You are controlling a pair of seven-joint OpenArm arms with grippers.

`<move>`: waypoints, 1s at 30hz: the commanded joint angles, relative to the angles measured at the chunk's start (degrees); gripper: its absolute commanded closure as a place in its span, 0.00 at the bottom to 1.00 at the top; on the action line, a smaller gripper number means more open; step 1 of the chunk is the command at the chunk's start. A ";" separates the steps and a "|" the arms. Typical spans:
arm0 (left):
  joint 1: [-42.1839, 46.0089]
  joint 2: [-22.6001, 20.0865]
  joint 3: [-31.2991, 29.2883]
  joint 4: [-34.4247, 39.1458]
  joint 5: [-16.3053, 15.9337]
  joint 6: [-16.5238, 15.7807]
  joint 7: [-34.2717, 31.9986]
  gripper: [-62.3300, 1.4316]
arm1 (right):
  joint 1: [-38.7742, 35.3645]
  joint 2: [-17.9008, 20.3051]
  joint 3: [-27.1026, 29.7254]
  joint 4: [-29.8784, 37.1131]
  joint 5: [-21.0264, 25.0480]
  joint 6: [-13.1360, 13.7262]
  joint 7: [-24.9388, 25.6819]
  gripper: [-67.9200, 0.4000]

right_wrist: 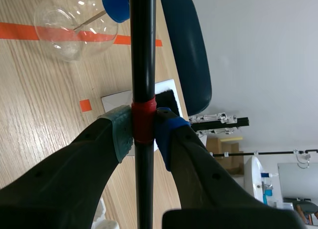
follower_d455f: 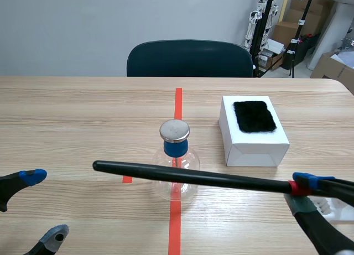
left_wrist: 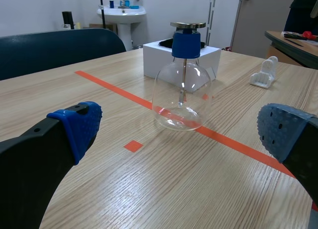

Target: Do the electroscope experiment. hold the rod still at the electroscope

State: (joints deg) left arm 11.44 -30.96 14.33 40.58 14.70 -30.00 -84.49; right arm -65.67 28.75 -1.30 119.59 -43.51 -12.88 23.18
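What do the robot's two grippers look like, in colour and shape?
Both are black, each with two thick, tapering fingers. The left gripper has a blue dotted pad and a grey-blue pad. The right gripper has a grey-green pad and a blue pad.

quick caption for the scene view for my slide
Right tool holds a black rod across the front of the glass electroscope; left tool open; white box with black pad behind.

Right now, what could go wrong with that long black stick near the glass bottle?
The right gripper pinches the rod only near one end, so the long free end might sag or swing. It passes close by the glass electroscope; a small drift could knock it over.
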 commanded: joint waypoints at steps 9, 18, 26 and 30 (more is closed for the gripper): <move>-0.02 -0.68 -0.42 0.31 -0.70 0.28 -1.01 0.00 | 4.87 0.13 -2.27 -3.82 0.22 -0.85 0.35 0.94; -0.02 -0.68 -0.42 0.31 -0.70 0.28 -1.01 0.00 | 4.85 0.13 -2.27 -3.82 0.22 -0.85 0.31 0.94; -0.02 -0.68 -0.42 0.31 -0.70 0.28 -1.01 0.00 | 4.85 0.13 -2.27 -3.82 0.20 -0.85 0.33 0.94; -0.02 -0.68 -0.42 0.31 -0.70 0.28 -1.01 0.00 | 4.85 0.13 -2.25 -3.82 -1.20 -0.85 0.33 0.94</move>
State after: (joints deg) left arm 11.44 -30.96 14.33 40.58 14.70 -30.00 -84.51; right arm -60.69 28.75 -4.14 114.26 -44.18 -12.88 23.09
